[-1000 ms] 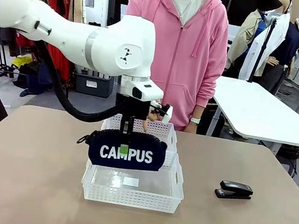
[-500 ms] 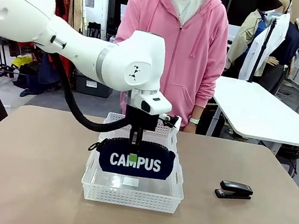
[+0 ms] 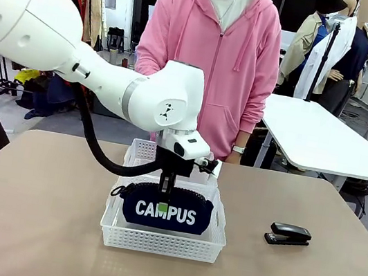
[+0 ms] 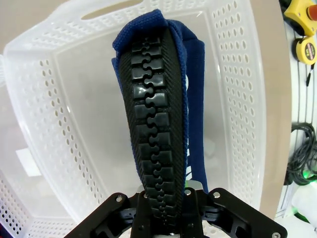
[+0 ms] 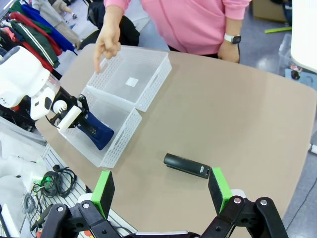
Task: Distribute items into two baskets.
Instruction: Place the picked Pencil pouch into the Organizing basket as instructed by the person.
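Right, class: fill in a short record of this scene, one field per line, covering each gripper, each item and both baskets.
left gripper: shut on the pouch's zip edge
right gripper: open, above the table, holding nothing
pouch: upright, inside the nearer basket
stapler: on the table, outside both baskets
farther basket: holds neither item; the person's hand points down at its rim

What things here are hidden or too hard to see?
- Front view: the left gripper and its cable cover part of the far basket.
- Front view: the near basket's wall hides whether the pouch touches its floor.
- Left wrist view: the pouch covers where the gripper pinches it.
- Front view: any print on the stapler is too small.
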Robot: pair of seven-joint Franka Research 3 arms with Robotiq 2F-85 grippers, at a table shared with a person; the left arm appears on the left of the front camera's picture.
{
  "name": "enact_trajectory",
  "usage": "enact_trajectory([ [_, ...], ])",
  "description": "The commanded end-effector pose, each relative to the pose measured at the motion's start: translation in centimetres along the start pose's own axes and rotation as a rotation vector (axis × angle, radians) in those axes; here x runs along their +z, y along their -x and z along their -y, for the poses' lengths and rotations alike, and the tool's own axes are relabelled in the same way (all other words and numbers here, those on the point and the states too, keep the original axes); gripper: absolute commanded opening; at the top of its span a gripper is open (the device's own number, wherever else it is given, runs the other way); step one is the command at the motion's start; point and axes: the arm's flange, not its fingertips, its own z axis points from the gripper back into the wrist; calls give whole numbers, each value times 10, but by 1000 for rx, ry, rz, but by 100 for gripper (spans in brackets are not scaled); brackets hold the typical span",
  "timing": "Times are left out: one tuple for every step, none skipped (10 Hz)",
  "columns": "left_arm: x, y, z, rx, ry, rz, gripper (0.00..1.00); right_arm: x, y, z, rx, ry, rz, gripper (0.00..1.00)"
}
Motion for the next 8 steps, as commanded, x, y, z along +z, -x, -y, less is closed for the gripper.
enact_trajectory([
  [-7, 4, 0, -11, -13, -12, 0, 0, -1, 0, 9, -24, 25, 100],
  [-12, 5, 0, -10, -8, -15, 0, 0, -1, 0, 9, -24, 25, 100],
  [-17, 7, -1, -12, 6, -18, 0, 0, -1, 0, 9, -24, 25, 100],
  [-19, 7, -1, -11, 12, -20, 0, 0, -1, 0, 9, -24, 25, 100],
  [-20, 6, 0, -14, 18, -23, 0, 0, -1, 0, 9, -24, 25, 100],
  [-20, 7, 0, -19, 32, -29, 6, 0, -1, 0, 9, -24, 25, 100],
  [-18, 9, -1, -10, 37, -21, 26, 0, -1, 0, 9, -24, 25, 100],
  [-15, 10, 0, -12, 35, -23, 46, 0, -1, 0, 9, -24, 25, 100],
])
